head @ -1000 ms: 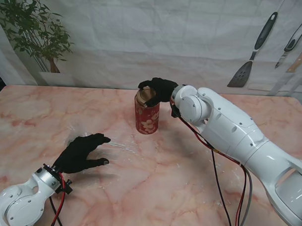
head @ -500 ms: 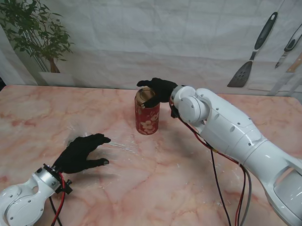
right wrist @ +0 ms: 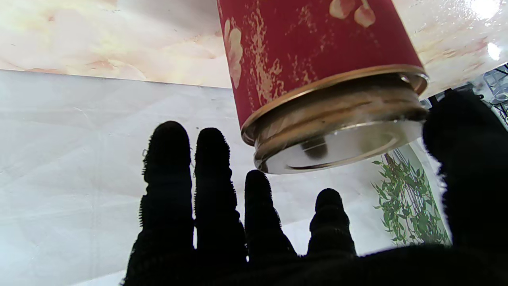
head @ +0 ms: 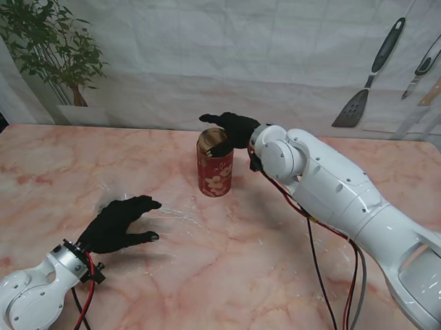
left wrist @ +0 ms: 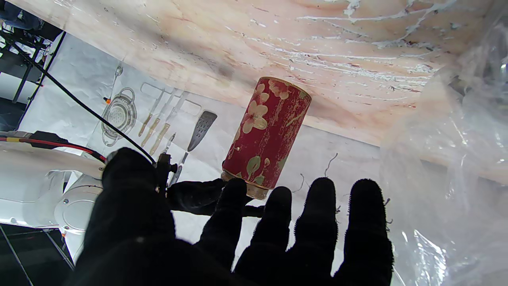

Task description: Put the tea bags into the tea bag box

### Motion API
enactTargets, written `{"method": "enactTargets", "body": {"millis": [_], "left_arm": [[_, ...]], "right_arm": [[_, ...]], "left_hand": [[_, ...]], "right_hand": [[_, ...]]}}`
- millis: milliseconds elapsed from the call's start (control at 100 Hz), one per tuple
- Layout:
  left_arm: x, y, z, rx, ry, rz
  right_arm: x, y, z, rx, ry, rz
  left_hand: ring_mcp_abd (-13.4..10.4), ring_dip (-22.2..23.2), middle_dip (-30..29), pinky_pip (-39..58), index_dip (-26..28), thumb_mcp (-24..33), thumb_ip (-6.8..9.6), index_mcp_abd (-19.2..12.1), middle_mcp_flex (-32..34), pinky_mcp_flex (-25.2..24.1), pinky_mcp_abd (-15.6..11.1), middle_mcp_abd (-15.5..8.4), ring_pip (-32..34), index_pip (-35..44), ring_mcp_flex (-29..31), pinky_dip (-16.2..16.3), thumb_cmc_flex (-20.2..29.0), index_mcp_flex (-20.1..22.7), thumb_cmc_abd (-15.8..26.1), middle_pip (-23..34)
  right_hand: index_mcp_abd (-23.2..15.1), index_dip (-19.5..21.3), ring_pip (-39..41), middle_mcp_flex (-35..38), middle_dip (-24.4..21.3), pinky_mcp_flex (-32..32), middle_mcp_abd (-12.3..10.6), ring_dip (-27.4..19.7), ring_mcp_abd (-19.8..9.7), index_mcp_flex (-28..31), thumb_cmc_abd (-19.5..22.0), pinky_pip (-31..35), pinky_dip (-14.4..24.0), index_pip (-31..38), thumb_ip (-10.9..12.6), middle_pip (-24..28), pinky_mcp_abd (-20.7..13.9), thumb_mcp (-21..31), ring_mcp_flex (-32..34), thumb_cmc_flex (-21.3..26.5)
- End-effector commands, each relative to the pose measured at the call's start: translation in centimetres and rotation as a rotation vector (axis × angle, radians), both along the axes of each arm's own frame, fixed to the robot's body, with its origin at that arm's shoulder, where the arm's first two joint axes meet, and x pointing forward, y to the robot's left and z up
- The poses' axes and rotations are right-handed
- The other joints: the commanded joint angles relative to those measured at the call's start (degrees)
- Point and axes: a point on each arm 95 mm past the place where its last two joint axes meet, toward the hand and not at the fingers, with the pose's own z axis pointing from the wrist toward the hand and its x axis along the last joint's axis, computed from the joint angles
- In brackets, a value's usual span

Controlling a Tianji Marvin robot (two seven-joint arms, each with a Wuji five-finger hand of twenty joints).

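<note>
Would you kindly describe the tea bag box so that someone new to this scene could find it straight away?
On the pink marble table, look near the middle of the far edge, just under the right hand. There stands the tea bag box, an upright cylinder. It is the only red thing on the table, printed with pale flowers, with a gold rim at its open top.

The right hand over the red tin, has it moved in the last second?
Yes, slightly. The right hand has lifted a little off the mouth of the red tin, fingertips edging toward the back wall; the tin itself hasn't shifted.
</note>
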Motion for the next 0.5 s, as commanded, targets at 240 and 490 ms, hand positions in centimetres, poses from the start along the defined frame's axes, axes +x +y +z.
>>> {"method": "enactTargets", "body": {"millis": [240,490], "left_arm": [[0.2,-0.1,0.2,0.03,0.002,-0.006],[0.5,-0.3,0.3,0.03,-0.004,-0.014]], "right_arm": [[-1.0,-2.1,0.1,0.058,-0.041,-0.025],[-2.6,-4.8,-0.2,0.141,-0.101,-0.061]], "left_hand": [[-2.0,0.4,-0.2,1.1,0.3,0.3,1.35,-1.2,0.4,-0.3,-1.0,-1.9,-1.1,0.4,1.0,0.6,0.2,1.8,1.9,-0.3],[-1.8,0.3,-0.2,0.9,0.3,0.3,1.34,-1.4,0.7,-0.3,-0.7,-2.3,-1.3,0.5,0.9,0.6,-0.3,1.9,2.0,-0.2]], "right_hand": [[-1.0,1.3,-10.2,-2.6,-0.2,-5.4,-0.7,-5.0,0.9,-1.5,-0.4,-9.3,-4.2,0.2,0.3,-4.1,5.4,1.5,-4.3,-4.1],[-0.9,9.7,-23.2,-2.7,-2.1,-13.8,-1.6,-13.2,0.9,-2.0,1.0,-19.2,-12.6,0.7,0.6,-8.2,6.0,1.1,-11.3,-4.1]]}}
